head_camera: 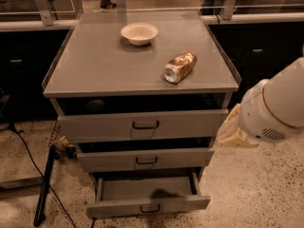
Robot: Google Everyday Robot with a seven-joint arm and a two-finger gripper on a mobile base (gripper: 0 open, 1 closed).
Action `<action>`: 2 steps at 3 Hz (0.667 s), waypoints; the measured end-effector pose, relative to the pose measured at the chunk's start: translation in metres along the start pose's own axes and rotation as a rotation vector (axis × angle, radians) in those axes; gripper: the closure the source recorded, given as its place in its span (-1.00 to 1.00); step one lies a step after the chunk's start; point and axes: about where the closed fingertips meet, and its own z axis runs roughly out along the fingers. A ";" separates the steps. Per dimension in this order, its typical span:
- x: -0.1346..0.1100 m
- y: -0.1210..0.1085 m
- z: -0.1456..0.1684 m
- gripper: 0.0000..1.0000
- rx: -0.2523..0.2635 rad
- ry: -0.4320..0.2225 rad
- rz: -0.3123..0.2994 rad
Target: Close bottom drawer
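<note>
**Bottom drawer standing open, gripper off to the right**

A white bowl (139, 33) and a can (179, 66) lying on its side are sitting on the grey cabinet top (99, 70). The bottom drawer (147, 205) is standing pulled out at lower centre, beneath the middle drawer (145, 159) and top drawer (142, 124). The gripper (232, 133) is hovering at middle right, just beside the cabinet; whether it is wide or narrow I cannot tell. Speckled floor (256, 194) is showing around, with a dark pole (44, 189) leaning at lower left.

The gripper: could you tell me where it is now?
Camera view: the gripper hangs at the right beside the top drawer, above the open bottom drawer.
</note>
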 end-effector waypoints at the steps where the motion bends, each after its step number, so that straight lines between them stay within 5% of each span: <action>1: 0.006 0.003 0.018 1.00 -0.010 0.012 -0.011; 2: 0.035 0.017 0.080 1.00 -0.031 0.006 -0.018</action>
